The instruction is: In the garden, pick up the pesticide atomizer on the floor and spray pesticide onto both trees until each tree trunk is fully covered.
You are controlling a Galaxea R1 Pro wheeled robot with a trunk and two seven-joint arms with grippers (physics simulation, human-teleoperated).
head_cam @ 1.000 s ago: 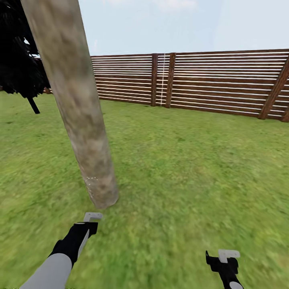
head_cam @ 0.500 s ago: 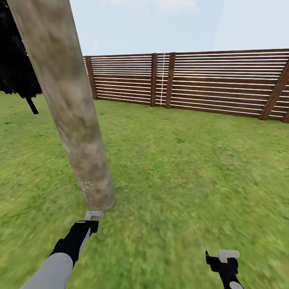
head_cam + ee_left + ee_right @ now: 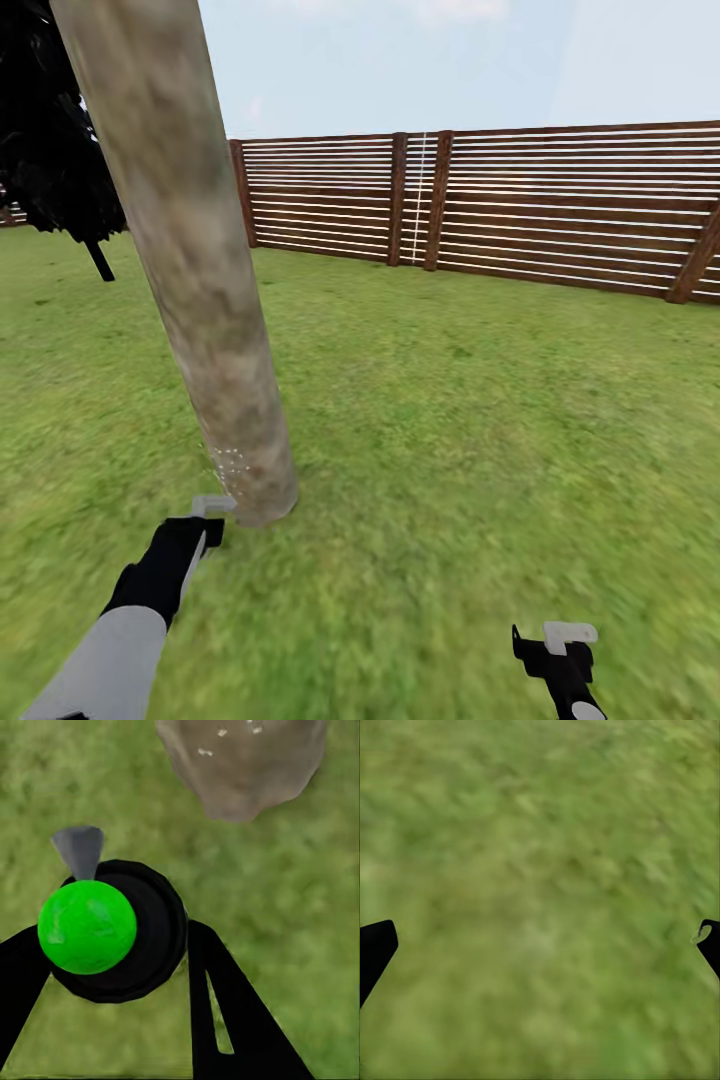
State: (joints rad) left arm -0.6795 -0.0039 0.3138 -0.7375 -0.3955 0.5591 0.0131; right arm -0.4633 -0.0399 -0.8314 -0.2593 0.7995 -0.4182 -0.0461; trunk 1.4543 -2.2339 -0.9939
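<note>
head view, going left to right: a black-leaved tree (image 3: 50, 150) sits in the upper left, then the thick mottled tree trunk (image 3: 190, 260) slants down to the grass (image 3: 450, 420) left of centre. a few white specks dot the bark near its base, so my guess is spraying has started low down, but most of the trunk looks bare. the left gripper (image 3: 205, 515) is at lower left, right beside the trunk's foot. in the left wrist view its fingers clamp a round black body with a bright green ball and a grey nozzle, which i take to be the pesticide atomizer (image 3: 112, 930), so pickup looks done. slatted fence (image 3: 560, 210) across the back. the right gripper (image 3: 568, 640) at lower right is spread wide, holding nothing. second tree remains to do.
</note>
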